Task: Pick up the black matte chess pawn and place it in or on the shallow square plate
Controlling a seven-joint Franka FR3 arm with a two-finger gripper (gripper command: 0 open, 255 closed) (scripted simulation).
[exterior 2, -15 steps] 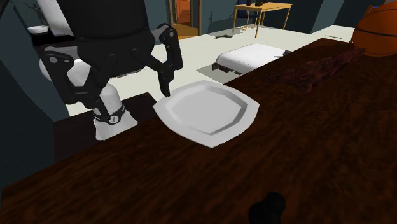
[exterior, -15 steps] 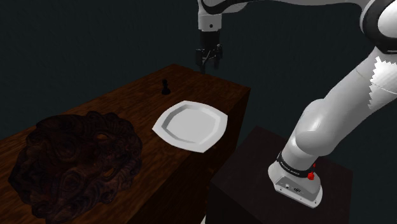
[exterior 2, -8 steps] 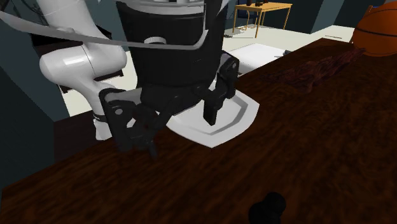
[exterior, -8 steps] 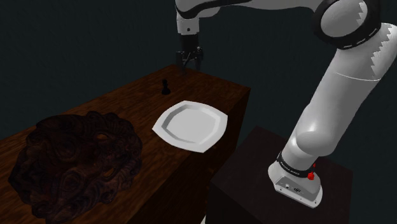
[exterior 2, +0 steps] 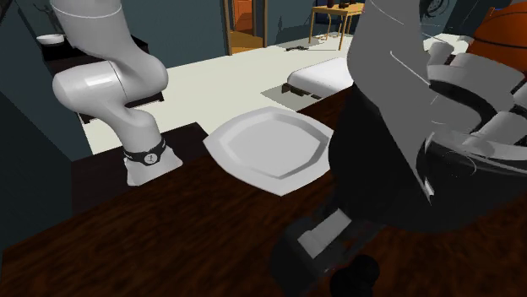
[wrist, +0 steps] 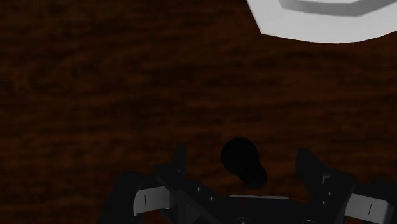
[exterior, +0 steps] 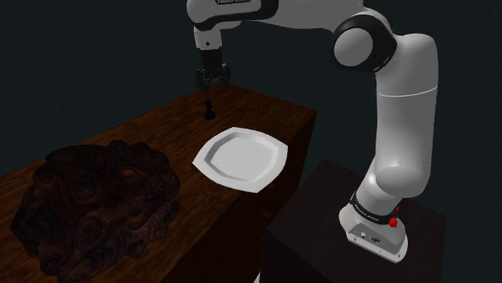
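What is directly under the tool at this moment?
The black pawn stands upright on the dark wooden table, below the open tool and in line with the gap between its fingers, which do not touch it. The pawn covers the table spot beneath it.

Shoulder and wrist views dim; second exterior view brighter.

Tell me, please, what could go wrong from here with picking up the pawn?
1. The pawn is small and round-topped, standing untouched between the open fingers of the gripper; uneven contact on closing may tip it.
2. In the shoulder view it stands near the far edge of the table, so a knock could send it off.
3. The white plate is shallow; the pawn may topple on release.
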